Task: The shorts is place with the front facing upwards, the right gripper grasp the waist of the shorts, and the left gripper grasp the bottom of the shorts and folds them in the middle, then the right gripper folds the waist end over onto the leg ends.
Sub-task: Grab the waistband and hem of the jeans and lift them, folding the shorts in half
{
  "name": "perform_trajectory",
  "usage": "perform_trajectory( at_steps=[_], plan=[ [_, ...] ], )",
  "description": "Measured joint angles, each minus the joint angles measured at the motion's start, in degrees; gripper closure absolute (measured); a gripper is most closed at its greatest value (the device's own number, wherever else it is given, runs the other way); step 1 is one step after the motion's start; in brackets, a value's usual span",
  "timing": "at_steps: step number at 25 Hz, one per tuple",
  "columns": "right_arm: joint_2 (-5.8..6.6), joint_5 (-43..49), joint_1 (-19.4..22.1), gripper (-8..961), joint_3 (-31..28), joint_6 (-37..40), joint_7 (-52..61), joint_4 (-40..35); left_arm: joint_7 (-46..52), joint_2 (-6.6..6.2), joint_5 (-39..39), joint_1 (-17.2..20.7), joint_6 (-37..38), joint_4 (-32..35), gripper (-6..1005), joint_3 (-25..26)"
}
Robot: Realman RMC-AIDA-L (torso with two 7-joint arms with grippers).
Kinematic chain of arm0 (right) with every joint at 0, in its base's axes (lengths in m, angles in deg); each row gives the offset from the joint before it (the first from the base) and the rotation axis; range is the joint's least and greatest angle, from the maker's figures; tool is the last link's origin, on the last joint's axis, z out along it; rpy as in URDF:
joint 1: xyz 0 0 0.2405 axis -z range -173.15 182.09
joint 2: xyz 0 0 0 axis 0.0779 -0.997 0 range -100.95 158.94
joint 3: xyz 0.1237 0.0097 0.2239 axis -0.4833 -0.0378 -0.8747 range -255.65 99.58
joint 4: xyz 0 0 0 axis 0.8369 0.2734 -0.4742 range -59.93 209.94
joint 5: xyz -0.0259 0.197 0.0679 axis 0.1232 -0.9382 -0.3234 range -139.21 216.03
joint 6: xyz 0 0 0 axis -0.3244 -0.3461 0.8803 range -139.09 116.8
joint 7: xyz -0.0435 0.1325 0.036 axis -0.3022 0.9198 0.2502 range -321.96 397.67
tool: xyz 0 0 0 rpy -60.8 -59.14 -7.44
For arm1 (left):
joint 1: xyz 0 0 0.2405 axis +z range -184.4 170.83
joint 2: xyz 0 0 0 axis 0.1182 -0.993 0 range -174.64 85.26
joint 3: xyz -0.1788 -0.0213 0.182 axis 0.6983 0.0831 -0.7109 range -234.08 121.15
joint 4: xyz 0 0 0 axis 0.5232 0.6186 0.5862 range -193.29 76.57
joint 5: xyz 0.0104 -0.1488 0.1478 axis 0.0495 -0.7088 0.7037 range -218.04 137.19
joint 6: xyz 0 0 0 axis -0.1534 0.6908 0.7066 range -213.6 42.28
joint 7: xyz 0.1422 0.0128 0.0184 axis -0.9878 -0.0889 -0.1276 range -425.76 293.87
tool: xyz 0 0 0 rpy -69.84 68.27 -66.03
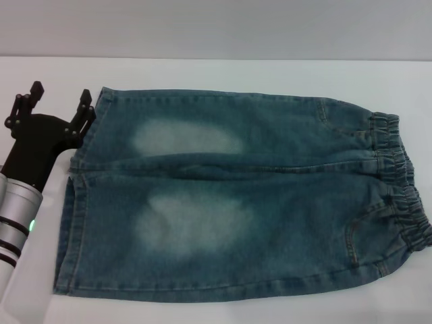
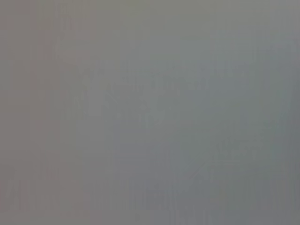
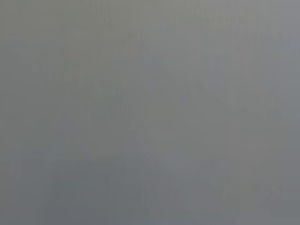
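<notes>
Approaching leg hems | shorts (image 1: 236,196) flat on desk (image 1: 216,71), waist (image 1: 398,182) rightward | left end effector (image 1: 59,108) prongs spread wide beside bottom of the shorts (image 1: 77,202) | right end effector unseen | advice: pinch both layers squarely.

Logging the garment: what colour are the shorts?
Blue denim shorts with pale faded patches on both legs, best seen in the head view.

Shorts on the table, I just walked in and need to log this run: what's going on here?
A pair of denim shorts lies flat and unfolded on a white table, waist toward the robot's right, leg hems toward its left. The left gripper hovers open beside the far leg hem, holding nothing. The right gripper is out of sight. Both wrist views show only plain grey. No fold has been made yet.
</notes>
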Motion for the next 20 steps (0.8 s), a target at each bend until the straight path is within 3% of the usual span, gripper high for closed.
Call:
perform_trajectory(
  at_steps=[12,20],
  plan=[
    [0.01,0.0,-0.43,294,0.68,-0.36,2.42,-0.8,0.35,-0.07,0.13,0.33,-0.14,0.18,197,-0.33],
    [1.65,0.0,-4.63,295,1.38,-4.89,13.5,-0.87,3.52,-1.07,2.02,-1.98,-3.97,2.01,198,-0.56]
  ],
)
